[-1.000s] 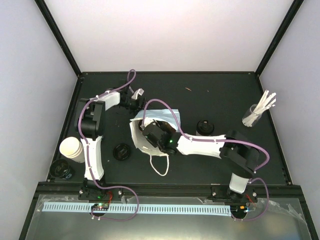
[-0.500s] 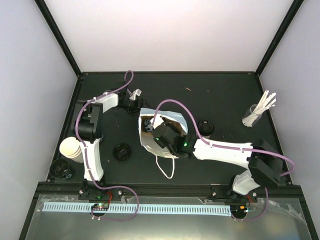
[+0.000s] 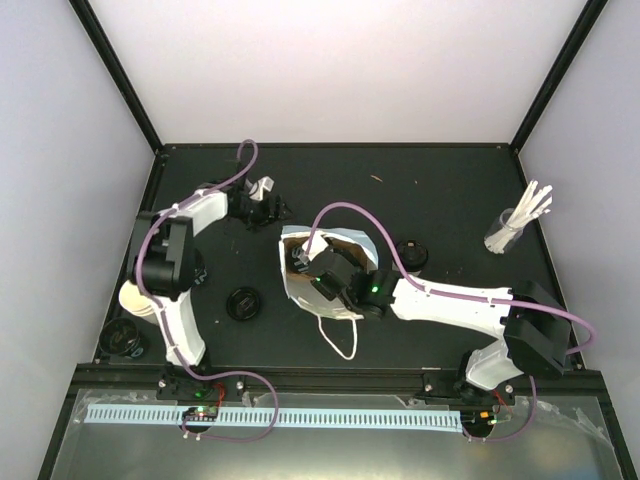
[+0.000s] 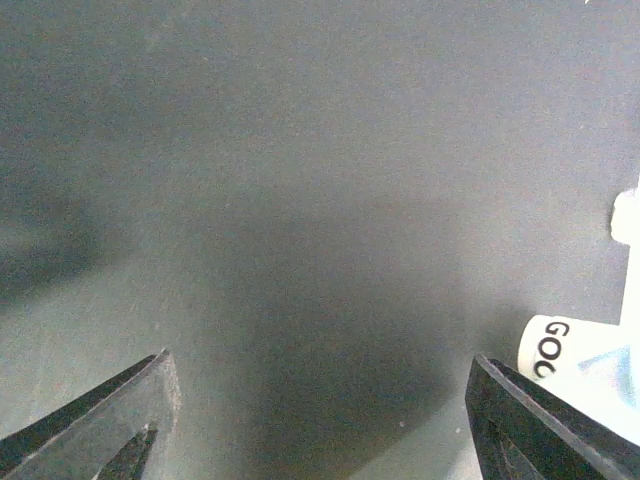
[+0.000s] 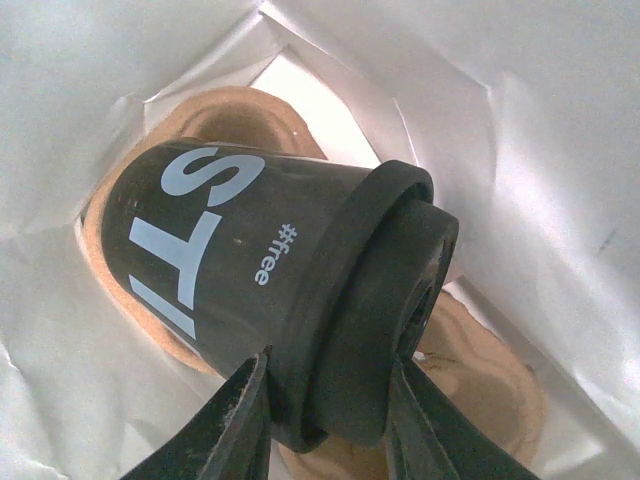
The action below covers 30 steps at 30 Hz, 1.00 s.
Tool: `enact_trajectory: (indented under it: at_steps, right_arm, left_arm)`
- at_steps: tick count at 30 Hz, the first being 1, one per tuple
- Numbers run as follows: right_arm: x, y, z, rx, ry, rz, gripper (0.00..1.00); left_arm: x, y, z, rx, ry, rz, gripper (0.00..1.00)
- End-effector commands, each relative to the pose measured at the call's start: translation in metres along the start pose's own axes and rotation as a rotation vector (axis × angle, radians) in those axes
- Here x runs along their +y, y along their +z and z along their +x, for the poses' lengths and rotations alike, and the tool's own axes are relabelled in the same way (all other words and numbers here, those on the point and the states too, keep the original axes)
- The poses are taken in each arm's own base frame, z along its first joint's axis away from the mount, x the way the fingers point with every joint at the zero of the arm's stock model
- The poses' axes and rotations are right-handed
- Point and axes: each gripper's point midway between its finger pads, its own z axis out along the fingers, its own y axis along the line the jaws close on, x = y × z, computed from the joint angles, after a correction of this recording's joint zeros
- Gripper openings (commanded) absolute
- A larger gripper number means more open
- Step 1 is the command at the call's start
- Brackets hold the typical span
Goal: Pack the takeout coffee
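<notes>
My right gripper (image 5: 330, 395) is shut on a dark paper cup (image 5: 230, 250) with a black lid (image 5: 390, 300) and pale lettering. It holds the cup tilted just above the brown pulp carrier (image 5: 480, 390), inside the light-blue paper bag (image 5: 520, 130). In the top view the right gripper (image 3: 318, 268) reaches into the open bag (image 3: 290, 290), where the carrier (image 3: 298, 250) shows. My left gripper (image 3: 262, 200) is open and empty, behind and left of the bag. In its wrist view the left gripper (image 4: 320, 410) hovers over bare table. A cream cup (image 3: 138, 298) stands at the left, partly behind the left arm.
A black lid (image 3: 243, 302) lies left of the bag, another (image 3: 410, 254) sits on a white cup to its right, and a third (image 3: 125, 338) lies at the front-left corner. A clear glass of white sticks (image 3: 515, 225) stands at the far right. A bag corner (image 4: 585, 370) shows in the left wrist view.
The right arm has swung and stretched out, and its gripper now holds the cup in the opened bag. The bag shifted slightly right. The left gripper drew back a little to the left.
</notes>
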Motion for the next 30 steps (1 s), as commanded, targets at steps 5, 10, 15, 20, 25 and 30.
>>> enact_trajectory:
  at_steps: [5, 10, 15, 20, 25, 30]
  right_arm:
    - [0.006, -0.01, 0.006, -0.024, -0.152, -0.054, 0.29]
    - [0.01, -0.01, 0.006, -0.035, -0.234, -0.075, 0.29]
    - [0.017, -0.006, 0.007, -0.01, -0.255, -0.104, 0.29]
    - [0.02, -0.005, 0.005, 0.0, -0.268, -0.114, 0.29]
    - [0.026, -0.004, 0.008, 0.021, -0.275, -0.147, 0.29]
    - [0.029, -0.004, 0.01, 0.034, -0.281, -0.164, 0.29]
  left_arm:
    - [-0.034, -0.106, 0.005, -0.223, 0.058, -0.129, 0.86]
    - [-0.067, -0.162, 0.048, -0.284, 0.14, -0.121, 0.86]
    - [-0.116, -0.201, 0.104, -0.331, 0.333, 0.036, 0.79]
    - [-0.16, -0.198, 0.162, -0.296, 0.566, 0.172, 0.78]
    - [-0.172, -0.202, 0.176, -0.303, 0.662, 0.203, 0.78]
    - [-0.176, -0.194, 0.182, -0.271, 0.753, 0.149, 0.74]
